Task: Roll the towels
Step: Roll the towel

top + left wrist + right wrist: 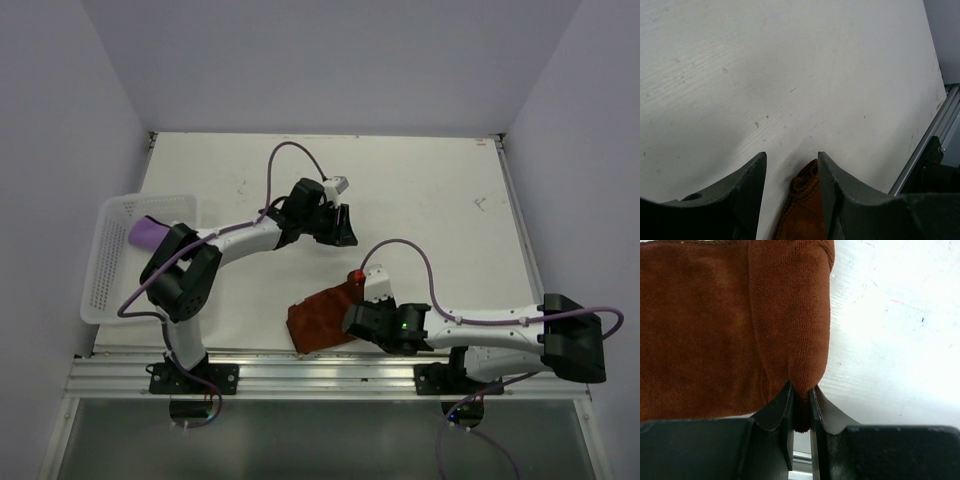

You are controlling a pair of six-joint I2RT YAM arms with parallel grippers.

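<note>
The rust orange-brown towel (318, 322) lies near the table's front edge, between the two arms. Its right side is turned over into a thick fold (790, 315). My right gripper (352, 320) (800, 387) is shut on the near end of that fold. My left gripper (345, 228) (790, 155) is open and held above the table, farther back than the towel. A corner of the orange towel (802, 205) shows between its fingers, close to the right finger (840, 195), and is not pinched. The purple towel (147, 233) lies in the basket at the left.
A white perforated basket (105, 270) stands at the table's left edge, beside the left arm. The metal rail (320, 375) runs along the near edge, just in front of the orange towel. White walls enclose the table on three sides.
</note>
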